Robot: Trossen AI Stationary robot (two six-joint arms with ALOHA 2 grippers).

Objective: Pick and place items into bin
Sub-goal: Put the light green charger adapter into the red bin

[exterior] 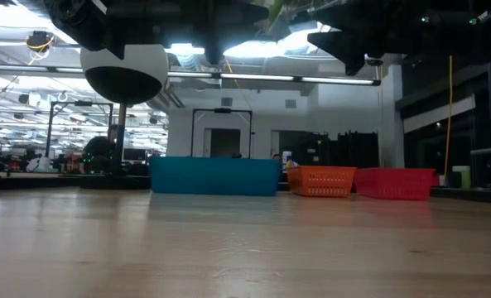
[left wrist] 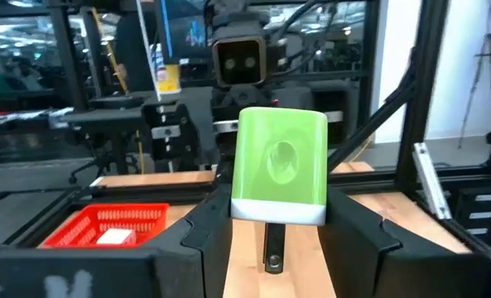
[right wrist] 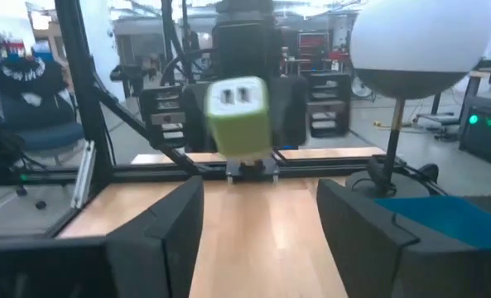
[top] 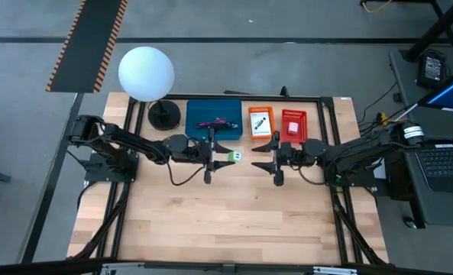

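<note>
I take the blue bin [top: 213, 119] as my landmark, at the far side of the table [top: 226, 221]. My left gripper [top: 223, 153] hangs in the air just in front of this bin, on the near side of its right corner, and its fingers are clamped on the green lump [top: 234, 156] (a light green block with a white end, and in the right wrist view it shows two small slots on that end). In the left wrist view the green lump [left wrist: 282, 165] fills the space between the two dark fingers [left wrist: 208, 228].

My right gripper [top: 266, 155] is to the right of the bin, in front of the orange bin [top: 260, 122], and it faces the left one with the lump between them. Its fingers [right wrist: 166, 228] stand apart and hold nothing.

Inside the blue bin I see a red cord [top: 217, 123] with something dark beside it; I cannot tell more. In the orange bin lies a white card with a dark stick-like picture. The red bin [top: 293, 124], the farthest to the right of the blue one, holds a small whitish block [top: 293, 127].

The white globe lamp [top: 146, 73] stands to the left of the blue bin.
</note>
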